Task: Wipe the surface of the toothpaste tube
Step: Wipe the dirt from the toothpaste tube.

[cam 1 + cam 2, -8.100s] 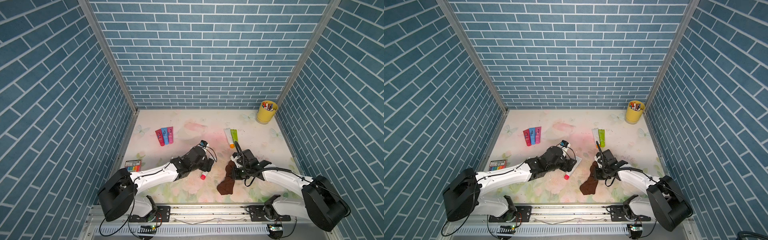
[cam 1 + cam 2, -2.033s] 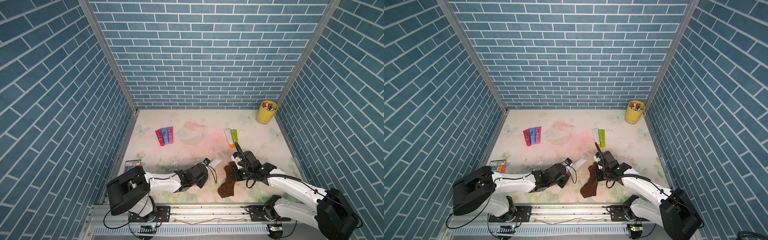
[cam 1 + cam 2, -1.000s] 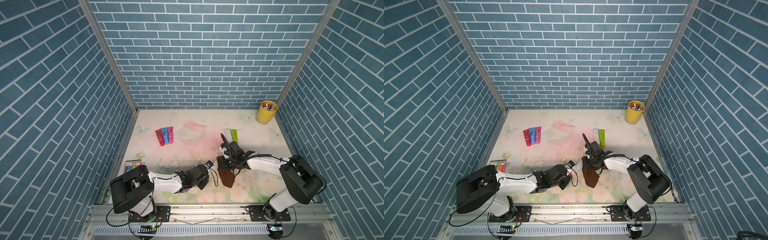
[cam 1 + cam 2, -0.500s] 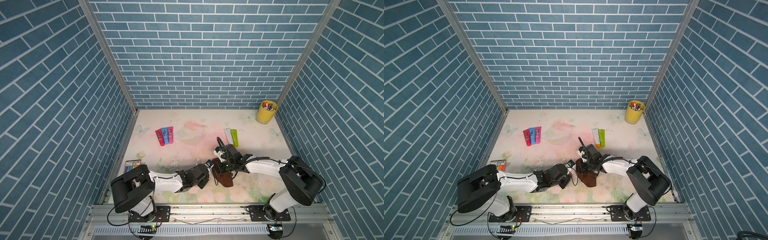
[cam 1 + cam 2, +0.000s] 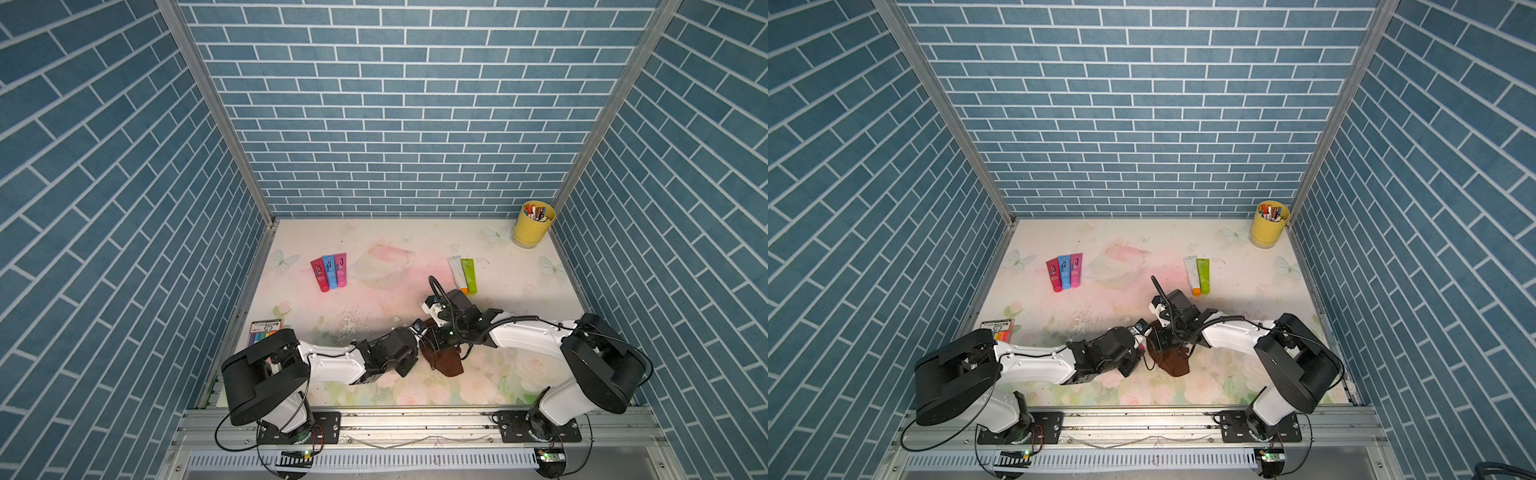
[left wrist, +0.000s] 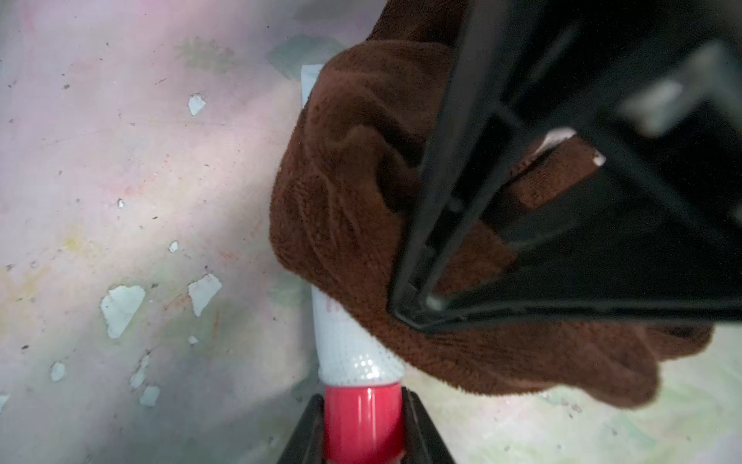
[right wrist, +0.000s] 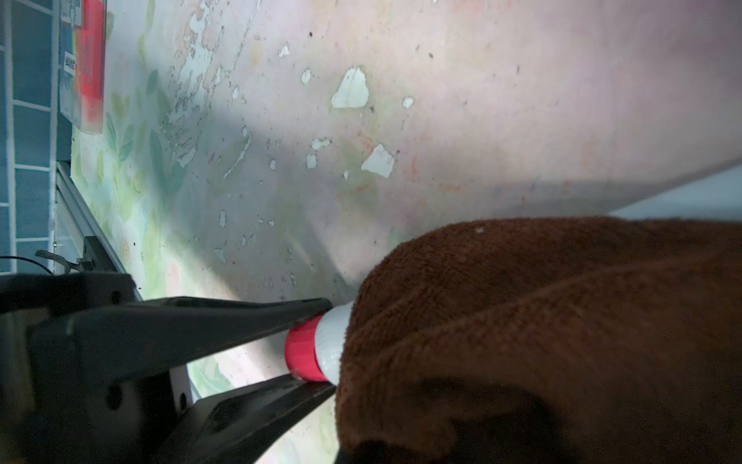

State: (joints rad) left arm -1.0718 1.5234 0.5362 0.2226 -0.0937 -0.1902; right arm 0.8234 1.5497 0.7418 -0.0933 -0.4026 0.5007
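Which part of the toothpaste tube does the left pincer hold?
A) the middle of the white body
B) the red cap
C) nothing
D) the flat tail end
B: the left wrist view shows the left pincer shut on the cap, with the cloth draped over the tube beyond it.

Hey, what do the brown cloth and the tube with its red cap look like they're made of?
The brown cloth: soft fabric, likely microfibre or terry; fuzzy matte pile and loose folds. The toothpaste tube: probably glossy plastic or laminate; smooth white skin with a bright highlight. The red cap: seemingly hard shiny plastic; sharp streaks of reflection.
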